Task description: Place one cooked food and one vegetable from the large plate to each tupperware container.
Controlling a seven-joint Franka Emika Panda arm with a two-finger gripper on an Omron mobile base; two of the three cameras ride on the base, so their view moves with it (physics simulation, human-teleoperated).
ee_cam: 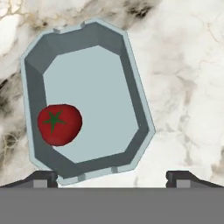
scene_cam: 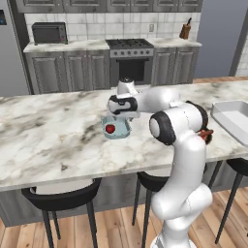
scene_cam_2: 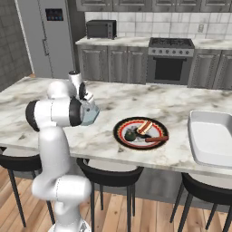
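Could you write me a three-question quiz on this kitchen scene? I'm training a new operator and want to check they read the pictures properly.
1. True or false: the tomato lies inside the pale-blue container.
2. What does the white container hold?
A. a tomato
B. bacon
C. nothing visible
3. Fill in: the large plate holds a green vegetable, a bacon strip and a ____.

Key
1. True; it sits against one wall, while the gripper hangs above, open and empty.
2. C; its visible inside looks bare.
3. Sausage, lying near the plate's front edge.
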